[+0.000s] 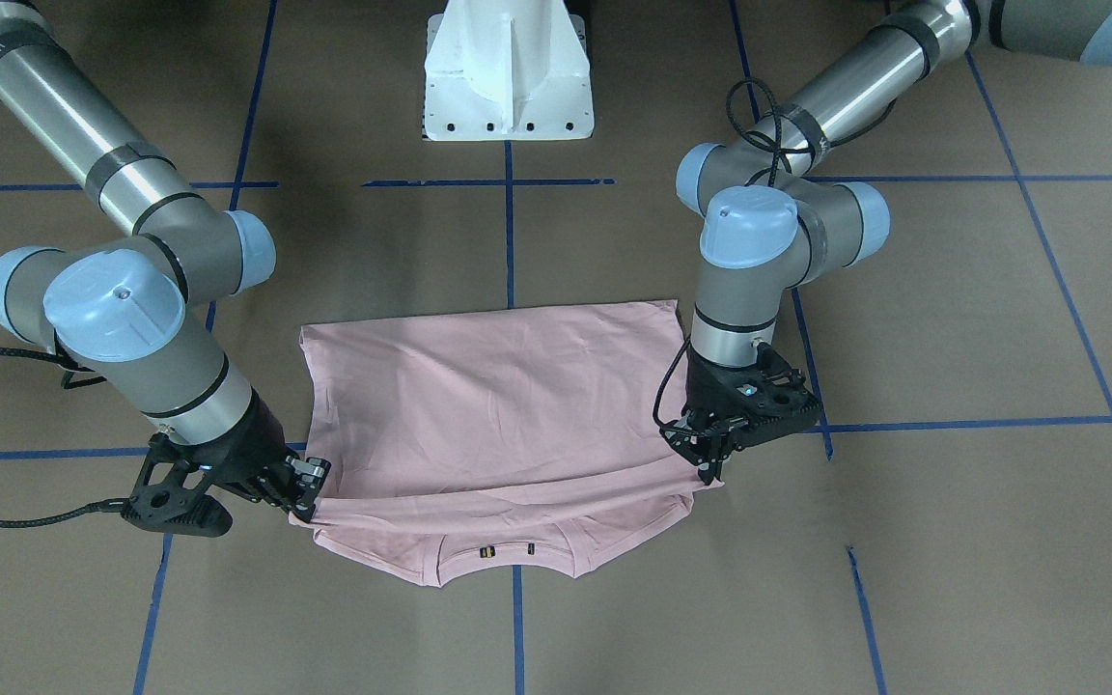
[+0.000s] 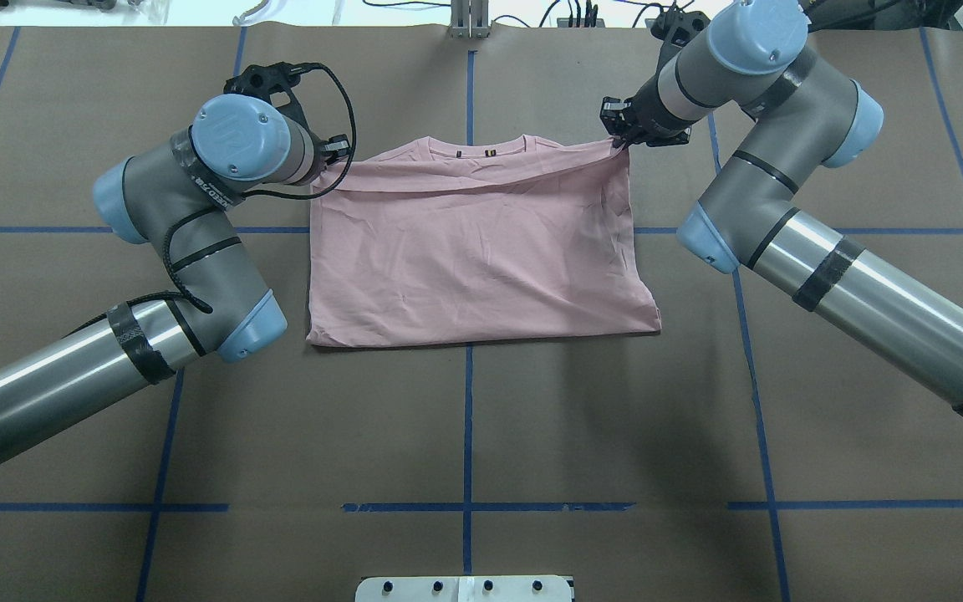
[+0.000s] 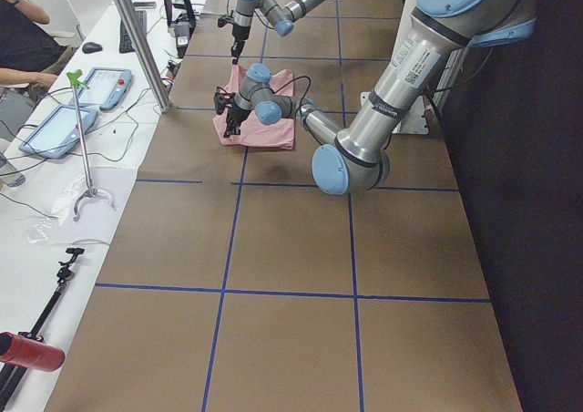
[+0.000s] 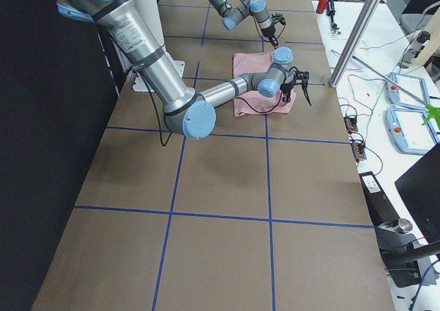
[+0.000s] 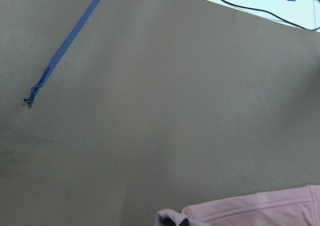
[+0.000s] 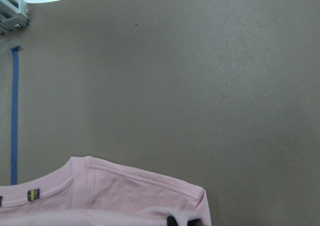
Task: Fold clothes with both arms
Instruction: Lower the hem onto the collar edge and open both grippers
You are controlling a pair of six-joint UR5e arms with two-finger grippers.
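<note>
Pinching T-shirt (image 2: 481, 251) corners: both jaws | white pedestal (image 1: 508, 77) well apart

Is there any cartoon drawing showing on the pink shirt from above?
No, seen from overhead the T-shirt shows only plain, wrinkled pink fabric, with no picture anywhere on it.

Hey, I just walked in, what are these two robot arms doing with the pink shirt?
They are folding a pink T-shirt. The left hand and the right hand each pinch a corner of the layer folded over toward the collar. That edge lies just short of the collar, not yet released.
</note>
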